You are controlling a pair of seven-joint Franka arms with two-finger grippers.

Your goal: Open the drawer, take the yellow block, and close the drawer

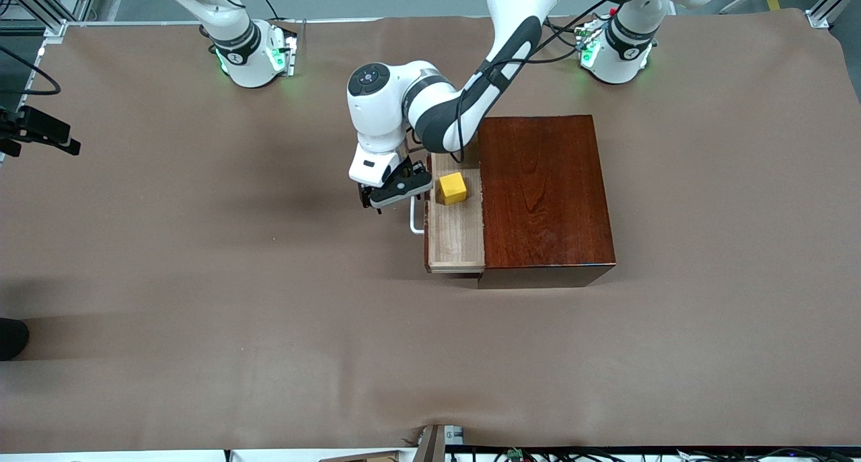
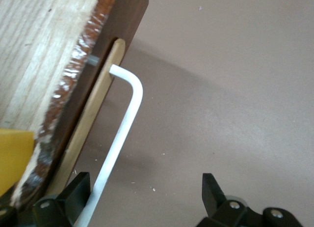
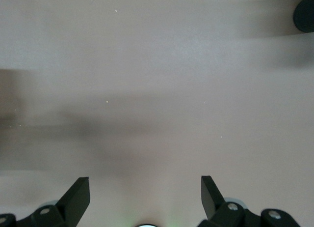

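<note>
At the drawer's front, on the side turned toward the right arm's end of the tabletop (image 1: 202,280), I have the left end effector (image 1: 393,191) spread wide and holding nothing; in the left wrist view the white handle (image 2: 120,138) runs just inside one finger (image 2: 73,195), the other finger standing well apart over bare cloth. The drawer (image 1: 457,237) stands pulled out of the dark wooden box (image 1: 545,193), so I judge the opening step done; the yellow block (image 1: 452,188) sits on the drawer floor, nearer the box face than the handle, in the half of the tray farther from the front camera. The relation I am steering by: the block lies just beside my left end effector, toward the box, across the drawer's front board; a short shift over that board and a descent should put the fingers around it. The cube is roughly half as wide as the spread, so I expect ample spare room, and its faces look slightly skewed to the tray walls. The right end effector (image 3: 142,197), also wide and empty, waits over bare tabletop; the left arm is plainly nearer.
</note>
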